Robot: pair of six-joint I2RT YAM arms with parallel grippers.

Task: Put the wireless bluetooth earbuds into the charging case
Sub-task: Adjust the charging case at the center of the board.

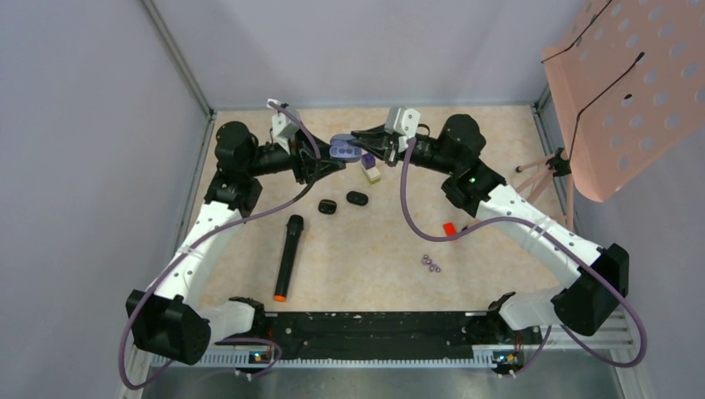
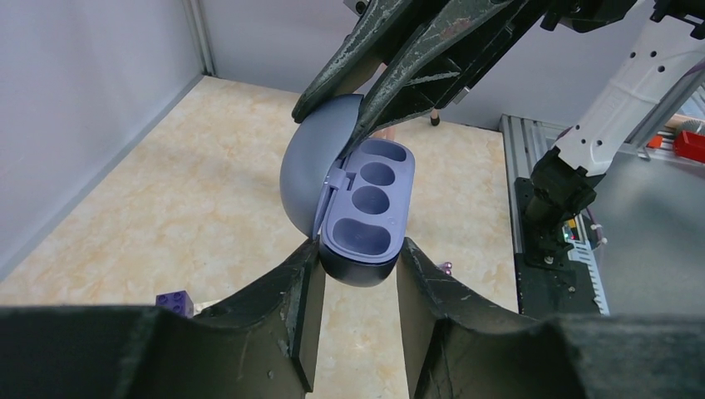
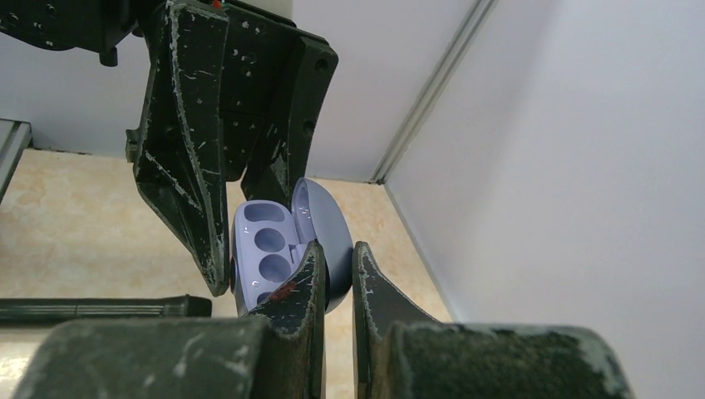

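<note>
No writing, label, brand name, number or sign can be read in any of the three views.
</note>
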